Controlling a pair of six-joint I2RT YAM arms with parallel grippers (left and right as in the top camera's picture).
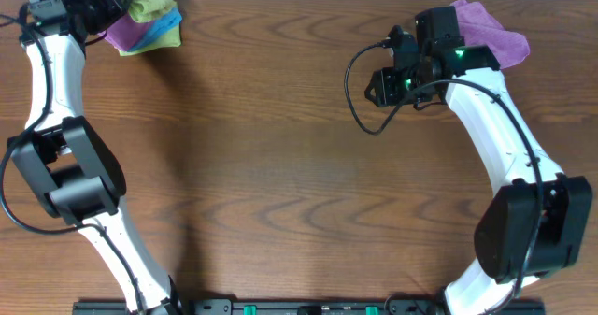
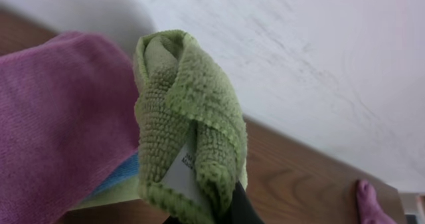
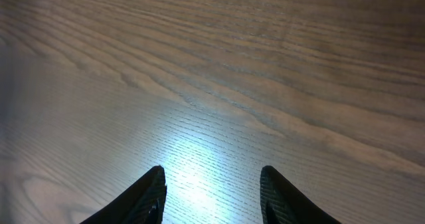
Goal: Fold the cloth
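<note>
**Operator:** What is closest to me?

**Spotter:** Your right gripper (image 3: 212,197). Its two dark, tapered fingers (image 3: 149,197) stand released with a wide gap and hold nothing. Under them you see only the table (image 3: 265,64), brown wood with a long wavy grain and a bright sheen of light. From overhead, that gripper hangs right of the worktop's middle, toward the far edge.

**Operator:** And behind it?

**Spotter:** A second purple cloth (image 1: 491,30) lies crumpled by the far edge on your right, soft and fuzzy, partly hidden under the arm's wrist.

**Operator:** Where is the cloth?

**Spotter:** At the far left corner. Your left gripper (image 1: 114,2) is clenched on the cloth (image 2: 189,111). In the left wrist view the lime-green microfibre rises from the fingers as a bunched, twisted roll with a nubby, looped pile. The white tag (image 2: 178,172) shows between its folds, just above the fingertip.

**Operator:** What is around it?

**Spotter:** A purple cloth (image 2: 60,131) with a fine, fleecy nap presses against its left side. A strip of blue cloth (image 2: 119,176) shows below, between the purple cloth and the green. Beyond them stands a pale, faintly streaked wall (image 2: 299,51).
</note>
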